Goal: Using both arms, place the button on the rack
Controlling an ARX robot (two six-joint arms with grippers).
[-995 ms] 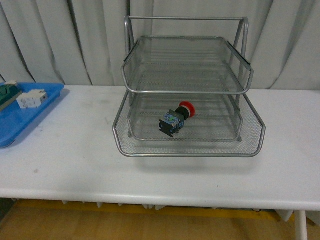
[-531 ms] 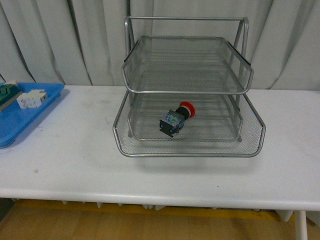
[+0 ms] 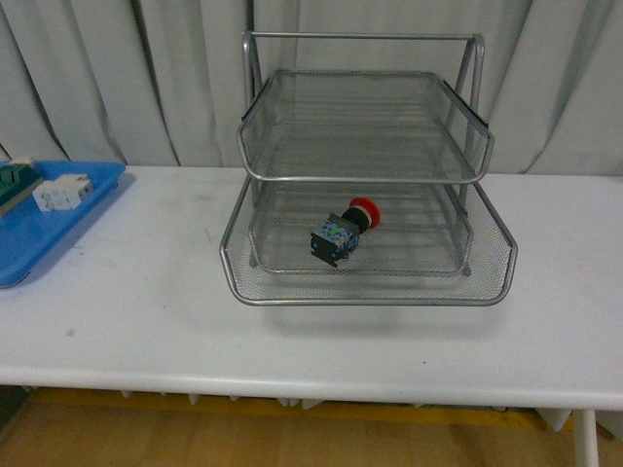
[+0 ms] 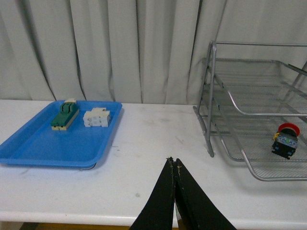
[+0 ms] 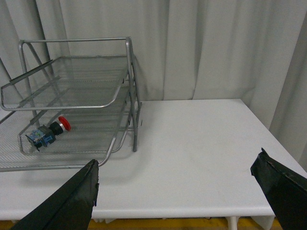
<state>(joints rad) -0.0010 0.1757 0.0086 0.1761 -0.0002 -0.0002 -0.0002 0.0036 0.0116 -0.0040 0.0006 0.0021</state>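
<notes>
Button (image 3: 343, 232): lay on its side inside the rack (image 3: 365, 292), under the top tier, red cap toward the rack's back. Which of the two lower tiers carried it could not be told.
Rack: stood on the white surface (image 3: 146, 311).
Left pincer (image 4: 173, 165): fingertips pressed together, holding nothing, well apart from the rack.
Right pincer (image 5: 176, 163): fingers spread wide, holding nothing, clear of the rack.
Step in hand: placement judged complete; neither arm touched the button.
Next move: judged to call for no further grasp, only arms kept clear of the rack's frame.
Other stock: blue tray (image 3: 39, 233), well left of the rack, bearing a white block (image 3: 61, 191) and a green block (image 3: 15, 180).
</notes>
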